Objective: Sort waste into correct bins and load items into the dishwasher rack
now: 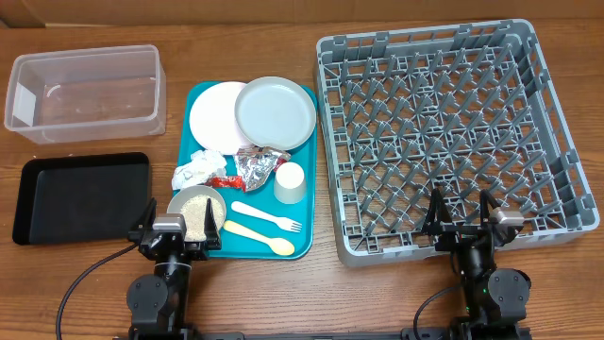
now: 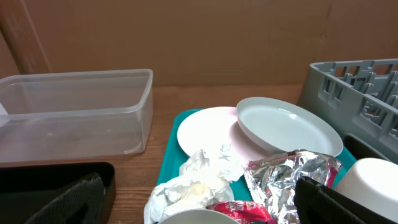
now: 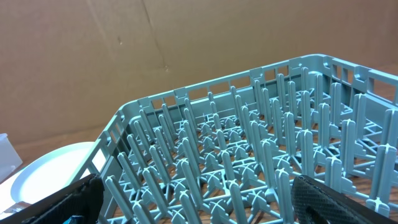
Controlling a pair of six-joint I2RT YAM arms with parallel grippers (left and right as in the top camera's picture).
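On the teal tray [image 1: 304, 203] lie a white-pink plate [image 1: 213, 115], a grey plate [image 1: 275, 112], a white napkin [image 1: 196, 170], a red wrapper [image 1: 225, 181], silver foil [image 1: 256, 168], a white cup [image 1: 290, 182], a bowl of rice grains [image 1: 198, 210], a fork [image 1: 267, 217] and a spoon [image 1: 257, 238]. My left gripper [image 1: 173, 231] is open and empty at the tray's front left, facing the napkin [image 2: 193, 183] and foil [image 2: 286, 177]. My right gripper [image 1: 461, 219] is open and empty over the front edge of the grey rack [image 1: 448, 132], whose pegs [image 3: 249, 143] hold nothing.
The clear tub [image 1: 85, 90] stands at the back left and holds nothing. The black tray [image 1: 80, 196] lies in front of it, beside my left gripper. Brown cardboard walls stand behind the table.
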